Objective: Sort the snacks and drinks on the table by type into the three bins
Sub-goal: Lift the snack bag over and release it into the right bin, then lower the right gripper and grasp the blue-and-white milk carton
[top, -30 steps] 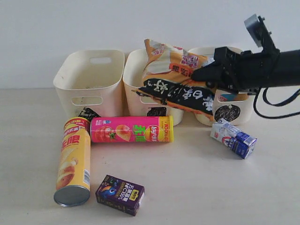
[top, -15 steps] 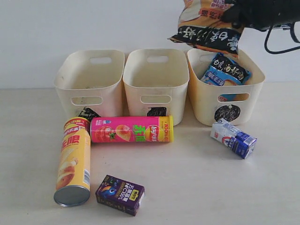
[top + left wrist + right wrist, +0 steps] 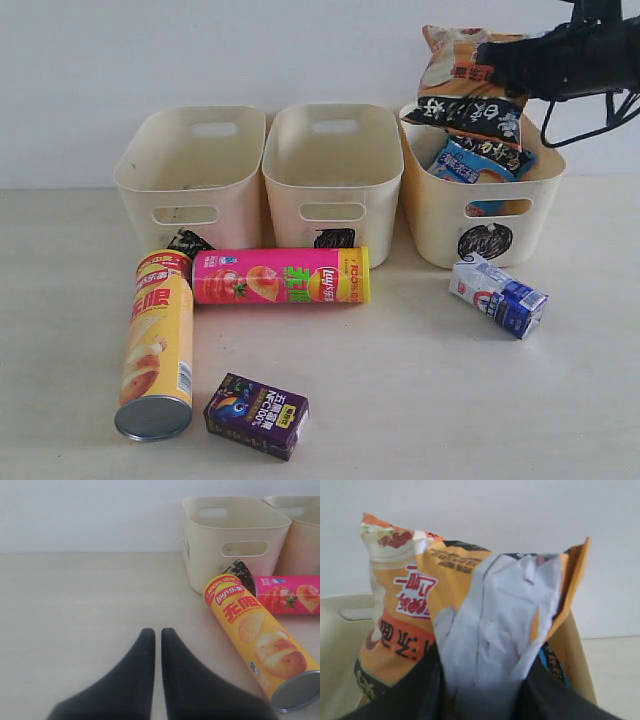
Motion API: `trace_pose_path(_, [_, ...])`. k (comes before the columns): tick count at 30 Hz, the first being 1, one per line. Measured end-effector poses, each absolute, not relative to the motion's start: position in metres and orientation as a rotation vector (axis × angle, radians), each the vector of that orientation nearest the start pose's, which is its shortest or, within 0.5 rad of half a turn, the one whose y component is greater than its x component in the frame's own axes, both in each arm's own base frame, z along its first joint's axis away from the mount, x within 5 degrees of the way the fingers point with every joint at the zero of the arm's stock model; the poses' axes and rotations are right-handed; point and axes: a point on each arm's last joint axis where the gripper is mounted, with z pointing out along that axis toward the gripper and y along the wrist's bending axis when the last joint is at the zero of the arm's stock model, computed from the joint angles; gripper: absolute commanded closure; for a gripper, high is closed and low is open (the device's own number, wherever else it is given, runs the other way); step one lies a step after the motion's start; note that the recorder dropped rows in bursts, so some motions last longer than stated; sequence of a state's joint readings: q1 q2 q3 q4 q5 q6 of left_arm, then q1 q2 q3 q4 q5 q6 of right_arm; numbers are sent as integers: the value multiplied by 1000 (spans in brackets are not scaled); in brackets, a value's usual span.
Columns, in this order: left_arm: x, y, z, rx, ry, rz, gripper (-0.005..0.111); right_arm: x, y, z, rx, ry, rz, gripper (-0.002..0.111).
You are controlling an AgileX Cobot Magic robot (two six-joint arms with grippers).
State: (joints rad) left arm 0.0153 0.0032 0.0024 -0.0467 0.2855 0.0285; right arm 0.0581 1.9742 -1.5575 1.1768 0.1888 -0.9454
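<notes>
While the bin (image 3: 440, 215) is sitting just below the right claw (image 3: 488, 56), the orange bag (image 3: 462, 85) is hanging from that claw, pinched by a crumpled fold. It is likely handling as light, soft and slippery, with crushable instant noodles, so an edge pinch is suiting it. The right arm is reaching in level. The left claw (image 3: 156, 645) is hovering pressed together over the desk (image 3: 75, 605).

My exterior camera sat off the front edge of the counter (image 3: 420, 400), slightly raised, facing its far edge. The left wrist camera looked low across the counter, sharing the yellow tube (image 3: 257, 640) with it. The right wrist camera sat very close to the orange bag (image 3: 455, 575).
</notes>
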Motion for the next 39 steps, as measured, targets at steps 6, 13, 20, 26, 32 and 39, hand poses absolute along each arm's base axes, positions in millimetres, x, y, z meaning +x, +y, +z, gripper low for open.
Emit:
trace_pose_path(6, [55, 0, 186, -19, 1774, -12, 102, 486, 42, 257, 50, 1991, 314, 108])
trace_pose_path(13, [55, 0, 186, -19, 1774, -12, 102, 491, 41, 237, 57, 2026, 301, 77])
trace_pose_path(20, [55, 0, 186, -19, 1774, -12, 102, 492, 43, 234, 44, 2038, 315, 32])
trace_pose_path(26, [55, 0, 186, -19, 1774, -12, 102, 492, 44, 235, 7, 2039, 311, 31])
trace_pose_path(32, [55, 0, 186, -19, 1774, -12, 102, 486, 46, 250, -66, 2026, 313, 33])
trace_pose_path(39, [55, 0, 186, -19, 1774, -12, 102, 468, 54, 283, -251, 2019, 339, 91])
